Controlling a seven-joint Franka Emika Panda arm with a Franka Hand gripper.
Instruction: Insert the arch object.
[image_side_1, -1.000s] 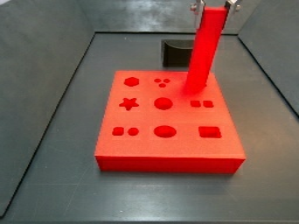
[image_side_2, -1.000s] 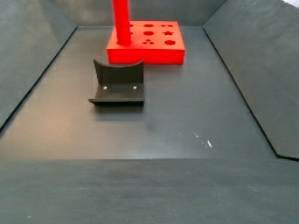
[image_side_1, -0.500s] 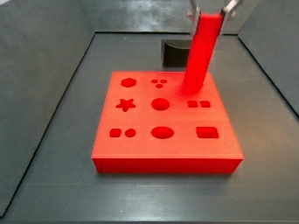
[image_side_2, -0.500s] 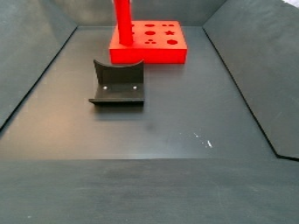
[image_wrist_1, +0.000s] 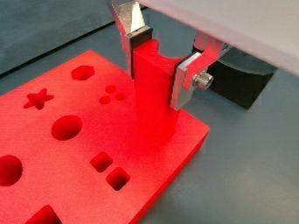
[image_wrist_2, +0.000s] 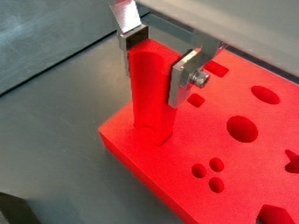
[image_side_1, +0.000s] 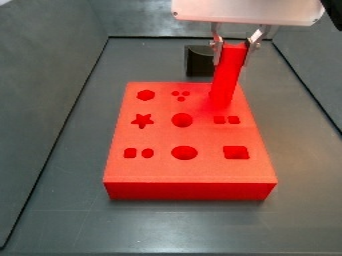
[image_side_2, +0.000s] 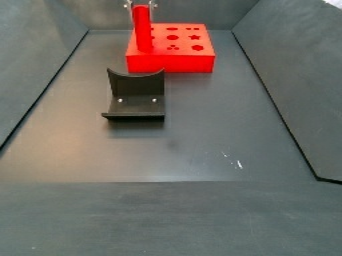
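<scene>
The arch object (image_side_1: 223, 80), a long glossy red bar, stands upright with its lower end sunk into a hole near the far right corner of the flat red board (image_side_1: 187, 175). My gripper (image_side_1: 234, 42) is shut on the bar's top end. In both wrist views the silver fingers clamp the bar (image_wrist_1: 152, 96) (image_wrist_2: 149, 96) from two sides, the gripper (image_wrist_1: 162, 59) (image_wrist_2: 160, 59) sitting just above the board (image_wrist_1: 70, 166) (image_wrist_2: 233, 166). In a side view the bar (image_side_2: 138, 30) and gripper (image_side_2: 139, 8) show at the board's (image_side_2: 181, 45) left end.
The dark fixture (image_side_2: 134, 95) stands on the grey floor beside the board; it also shows behind the board (image_side_1: 201, 60) and behind the fingers (image_wrist_1: 246, 83). The board has several other shaped holes. Grey walls enclose the floor.
The gripper has come down with the bar. The bar has sunk deeper into the board's hole, so less of it shows above the board.
</scene>
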